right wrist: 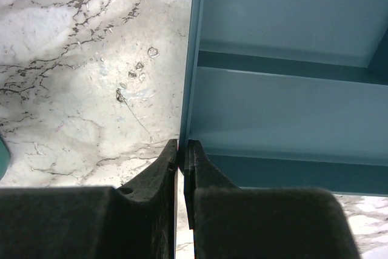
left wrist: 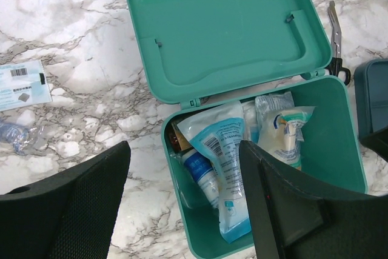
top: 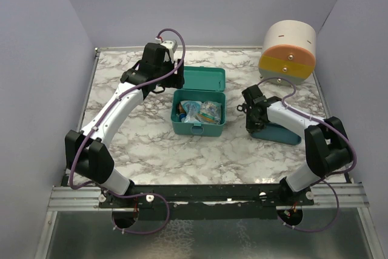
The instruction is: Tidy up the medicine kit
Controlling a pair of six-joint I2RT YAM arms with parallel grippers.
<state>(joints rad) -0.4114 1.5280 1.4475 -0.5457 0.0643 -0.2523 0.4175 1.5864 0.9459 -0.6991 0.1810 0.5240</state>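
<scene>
Only barcode label [left wrist: 23, 86] legible, medicine kit [left wrist: 332, 141] open

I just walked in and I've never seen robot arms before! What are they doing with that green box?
They are tidying up medicine things. The teal medicine kit sits open in the middle of the table, with packets inside. The left end effector hangs open above it, holding nothing. The right end effector is pinched shut on the edge of a flat teal tray off to the right. Scissors and another packet lie on the table outside the box.
</scene>
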